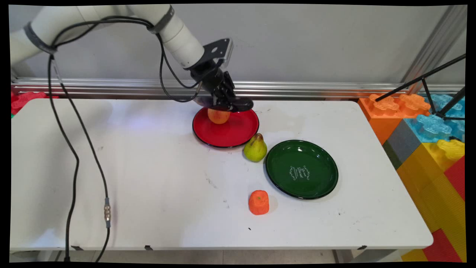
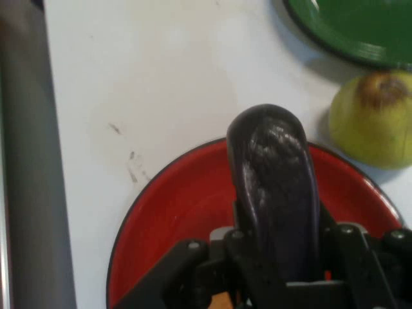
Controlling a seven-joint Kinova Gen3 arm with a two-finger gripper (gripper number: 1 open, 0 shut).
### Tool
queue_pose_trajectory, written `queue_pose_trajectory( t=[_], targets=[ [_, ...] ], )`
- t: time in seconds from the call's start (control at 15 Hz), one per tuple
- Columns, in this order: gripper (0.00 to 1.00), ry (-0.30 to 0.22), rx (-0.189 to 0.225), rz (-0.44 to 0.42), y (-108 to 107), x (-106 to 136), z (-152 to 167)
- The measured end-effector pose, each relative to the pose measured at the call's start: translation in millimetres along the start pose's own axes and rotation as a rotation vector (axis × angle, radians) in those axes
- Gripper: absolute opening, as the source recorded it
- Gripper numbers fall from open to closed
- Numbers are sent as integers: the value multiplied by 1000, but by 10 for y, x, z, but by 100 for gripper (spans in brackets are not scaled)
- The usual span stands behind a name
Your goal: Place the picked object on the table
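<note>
- The counter [image 1: 148, 178] is lying under everything. The jaws are hanging low over its far side, at the end of the white arm [image 1: 178, 33] that is slanting down to them.
- The green plate [image 1: 282, 163] is sitting bare, out ahead of the jaws and well apart from them. In the hand view only its rim [image 2: 360, 48] is showing at the top edge.
- The red plate [image 1: 230, 134] is lying directly below the jaws, and in the hand view its floor [image 2: 180, 212] is spreading out on both sides of the linkage.
- The eggplant [image 1: 241, 105] is being held: the jaws are closed around its middle. Its long axis is running straight through them, and the rounded dark tip [image 2: 273, 187] is reaching out across the plate to its rim.
- The pear [image 1: 255, 148] is standing upright on the counter beyond that tip and off to one side, just outside the red plate's rim. The hand view is showing it [image 2: 373, 119] near the green plate.
- The round orange fruit [image 1: 218, 115] is resting on the red plate right beneath the jaws — whether it is touching them, I cannot tell.
- The small orange piece [image 1: 259, 202] is standing alone, farthest out from the jaws.
</note>
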Motion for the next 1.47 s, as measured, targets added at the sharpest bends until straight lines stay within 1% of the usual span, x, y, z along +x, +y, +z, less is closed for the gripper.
queue_pose_trajectory(
  t=[0.27, 0.47, 0.73, 1.0, 1.13, 1.27, 1.47],
  targets=[
    [0, 8, 47, -89, 192, 188, -223],
    [0, 8, 71, -139, 337, 278, -349],
    [0, 3, 83, -205, 614, 364, -521],
    [0, -5, 73, -240, 885, 384, -647],
    [0, -6, 60, -248, 1030, 385, -689],
    [0, -3, 41, -243, 1169, 382, -706],
    [0, 12, -1, -222, 1360, 376, -694]
  ],
)
